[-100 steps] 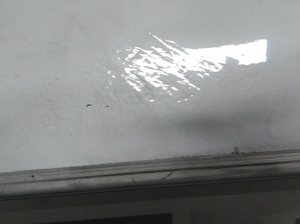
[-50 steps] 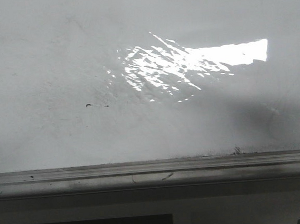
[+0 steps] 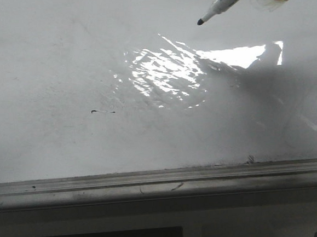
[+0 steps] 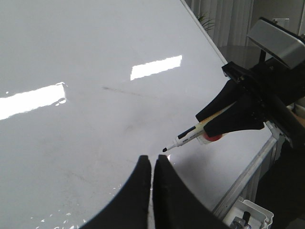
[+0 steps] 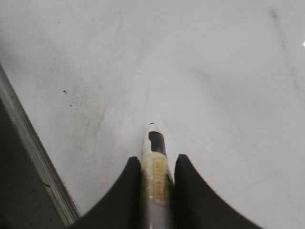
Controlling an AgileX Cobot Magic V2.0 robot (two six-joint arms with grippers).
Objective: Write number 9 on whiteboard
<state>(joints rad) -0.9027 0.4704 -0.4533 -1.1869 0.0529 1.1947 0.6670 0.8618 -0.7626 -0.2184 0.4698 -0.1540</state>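
Observation:
The whiteboard (image 3: 60,60) is glossy white with faint grey smudges and fills the front view. No number 9 shows on it. My right gripper (image 5: 155,162) is shut on a white marker (image 5: 156,143) with a black tip. In the front view the marker (image 3: 223,2) comes in from the top right, its tip (image 3: 200,22) pointing down-left; I cannot tell whether it touches the board. My left gripper (image 4: 153,160) is shut and empty, close over the whiteboard (image 4: 95,71). From there I see the right gripper (image 4: 205,126) and the marker (image 4: 183,140) just beyond my fingertips.
A tiny short black dash (image 3: 93,111) sits left of centre. Bright glare (image 3: 165,68) lies mid-board, partly under the arm's shadow. A grey metal rail (image 3: 163,181) runs along the near edge. A white fitting (image 4: 252,214) sits below the rail in the left wrist view.
The marker has come into the front view from the top right and moved down-left. Its shadow now covers part of the glare.

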